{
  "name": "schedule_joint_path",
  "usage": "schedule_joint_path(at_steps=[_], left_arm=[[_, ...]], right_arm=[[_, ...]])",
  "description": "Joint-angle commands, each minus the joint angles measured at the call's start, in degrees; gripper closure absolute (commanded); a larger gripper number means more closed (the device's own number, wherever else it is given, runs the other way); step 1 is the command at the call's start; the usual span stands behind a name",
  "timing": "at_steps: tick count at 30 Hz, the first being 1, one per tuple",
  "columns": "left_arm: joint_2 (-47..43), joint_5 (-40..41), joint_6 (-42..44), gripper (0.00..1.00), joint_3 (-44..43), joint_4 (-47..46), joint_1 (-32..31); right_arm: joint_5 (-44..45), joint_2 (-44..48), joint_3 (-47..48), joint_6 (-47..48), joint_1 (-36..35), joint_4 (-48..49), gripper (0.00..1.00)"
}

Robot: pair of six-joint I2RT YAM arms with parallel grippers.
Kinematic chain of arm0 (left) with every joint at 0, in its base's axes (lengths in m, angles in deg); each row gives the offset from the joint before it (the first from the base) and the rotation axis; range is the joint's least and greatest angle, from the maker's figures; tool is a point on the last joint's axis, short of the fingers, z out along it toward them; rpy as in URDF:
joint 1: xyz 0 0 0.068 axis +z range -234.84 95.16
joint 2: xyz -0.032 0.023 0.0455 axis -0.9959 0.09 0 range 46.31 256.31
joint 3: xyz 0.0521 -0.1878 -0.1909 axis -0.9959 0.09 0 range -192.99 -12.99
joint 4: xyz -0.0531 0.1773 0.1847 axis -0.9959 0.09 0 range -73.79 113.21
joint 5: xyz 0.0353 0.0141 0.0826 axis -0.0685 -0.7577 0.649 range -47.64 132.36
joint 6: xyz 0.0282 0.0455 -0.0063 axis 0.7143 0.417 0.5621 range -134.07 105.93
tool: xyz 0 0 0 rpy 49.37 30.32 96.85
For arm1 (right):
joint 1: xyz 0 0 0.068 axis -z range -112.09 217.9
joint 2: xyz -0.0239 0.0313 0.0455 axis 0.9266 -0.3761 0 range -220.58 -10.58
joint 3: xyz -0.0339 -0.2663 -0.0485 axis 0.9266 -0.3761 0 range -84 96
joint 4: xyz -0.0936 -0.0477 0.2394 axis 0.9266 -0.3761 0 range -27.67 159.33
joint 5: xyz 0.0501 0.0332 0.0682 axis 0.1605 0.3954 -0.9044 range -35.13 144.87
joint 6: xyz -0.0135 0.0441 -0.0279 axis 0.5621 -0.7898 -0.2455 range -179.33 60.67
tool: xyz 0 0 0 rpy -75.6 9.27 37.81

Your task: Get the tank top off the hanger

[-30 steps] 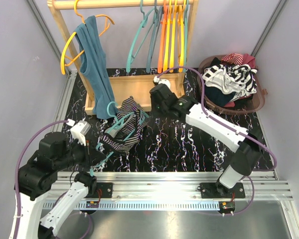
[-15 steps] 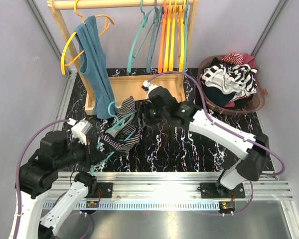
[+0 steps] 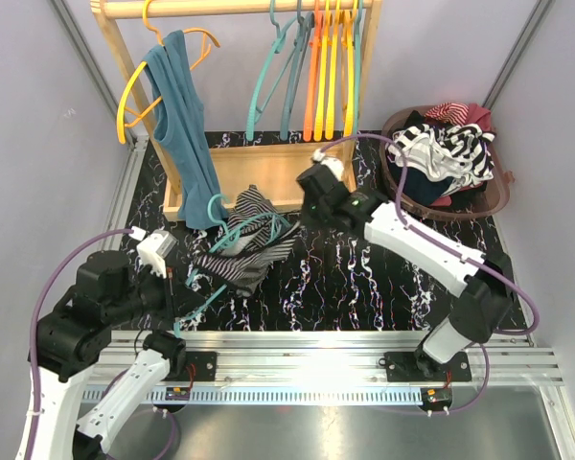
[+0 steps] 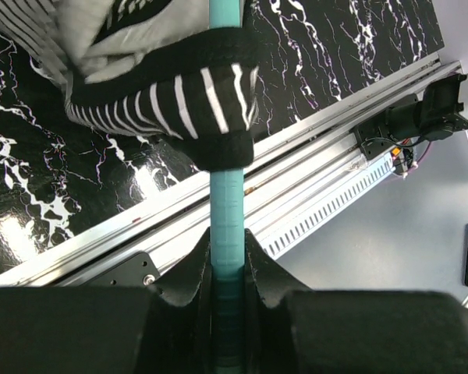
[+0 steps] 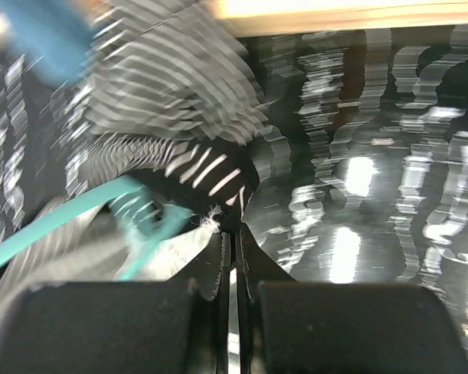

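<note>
Nearest, the left gripper (image 4: pixel 228 265) is clenched on the teal hanger (image 4: pixel 225 195). Above the tabletop (image 3: pixel 364 278), the striped tank top (image 3: pixel 249 244) hangs threaded on it. Beyond, the right gripper (image 5: pixel 232 234) pinches a strap. The next move is probably to draw it off the hanger's end.

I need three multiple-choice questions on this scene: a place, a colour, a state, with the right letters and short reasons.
1. Where is the striped tank top?
A) in the basket
B) above the table
C) hanging on the rack

2. What colour is the hanger in the left gripper?
A) teal
B) orange
C) yellow

3. How is the left gripper?
A) open
B) shut on the hanger
C) shut on the basket

1 B: it is held up over the dark tabletop.
2 A: the clamped bar is teal.
3 B: it clamps the hanger's bar in the left wrist view.
</note>
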Motion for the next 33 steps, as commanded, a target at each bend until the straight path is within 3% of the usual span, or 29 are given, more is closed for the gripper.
schedule_joint_path(at_steps=[1,3,4,6,7,10,14,17,23,28,33], left_arm=[[-0.88,-0.97,-0.70,1.00,-2.80,-2.43,-0.25],[-0.97,-1.32,-0.96,1.00,-3.15,-3.13,-0.34],[-1.06,-1.50,-1.05,1.00,-3.15,-3.57,-0.25],[-1.15,-1.93,-1.40,1.00,-3.24,-4.45,-0.25],[-1.15,-2.02,-1.40,1.00,-3.15,-4.71,-0.25],[-1.41,-2.46,-1.49,1.00,-2.28,-6.03,-0.25],[-3.78,-2.46,-2.10,1.00,2.02,-9.10,-0.25],[-6.15,-5.96,-2.80,1.00,10.09,-11.65,-0.25],[-8.88,-13.00,-0.36,1.00,16.88,-13.50,-0.34],[-10.37,-16.96,0.09,1.00,19.26,-17.18,-0.43],[-10.55,-18.99,0.36,1.00,21.72,-19.48,-1.30]], right_arm=[[3.00,1.55,-4.00,-3.75,5.89,-1.80,1.00],[-0.68,-0.38,-4.72,-3.14,7.75,-1.10,0.97],[-2.44,-1.26,-4.81,-2.79,8.01,-1.01,0.91],[-7.96,-3.37,-4.37,-2.00,8.10,-1.62,0.76],[-10.26,-3.81,-4.72,-1.74,8.10,-1.28,0.61],[-14.76,-1.37,-7.96,-2.17,7.84,1.35,0.35],[-17.75,12.57,-13.24,-5.07,7.66,3.21,0.08],[-20.98,22.76,-17.19,-11.82,7.66,6.62,0.00],[-26.18,33.35,-32.21,-35.54,7.66,24.01,0.00],[-29.79,32.22,-40.75,-50.75,7.57,36.68,0.00],[-31.46,27.48,-41.20,-56.31,6.61,43.81,0.00]])
